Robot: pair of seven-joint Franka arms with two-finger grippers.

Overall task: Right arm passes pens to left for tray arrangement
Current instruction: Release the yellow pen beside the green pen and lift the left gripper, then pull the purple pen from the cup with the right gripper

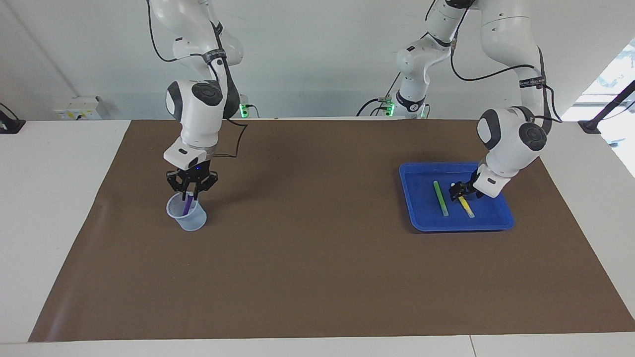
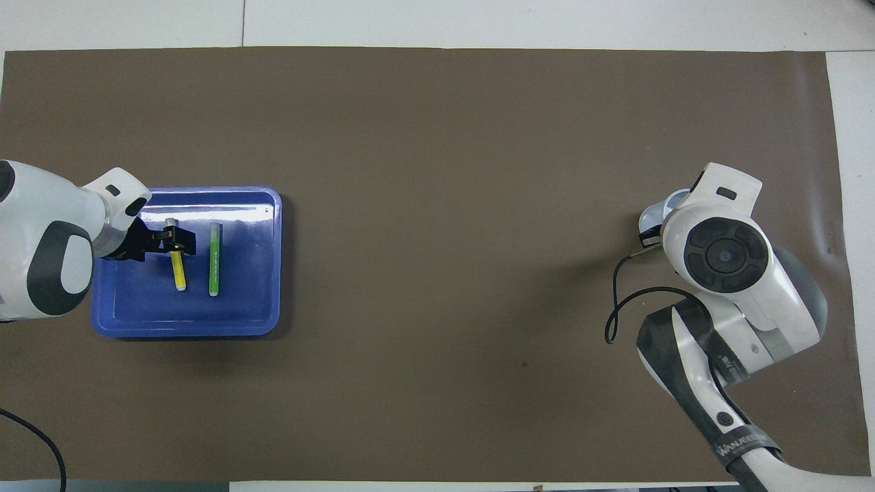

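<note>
At the right arm's end of a brown mat that covers most of a white table, we see the right gripper lowered over the mouth of a small clear cup, its fingertips closing around the top of the purple pen, which stands tilted inside the cup. From above, the right arm hides nearly all of this, and we make out only a sliver of the cup's rim past the wrist. At the left arm's end of the table sits the blue tray, flat on the mat and well apart from the cup. We count two pens lying in it, side by side and not touching: the green pen and the yellow pen, the green one toward the middle of the table. The left arm reaches down into the tray, and the left gripper is low over the end of the yellow pen that lies farther from the robots. Its fingers stand apart, one on each side of that end, and we see the pen lying on the tray floor rather than lifted. In the overhead view, the left gripper straddles the pen close to its pale cap, and the green pen lies parallel just beside it. The tray's raised rim shows clearly all around.
</note>
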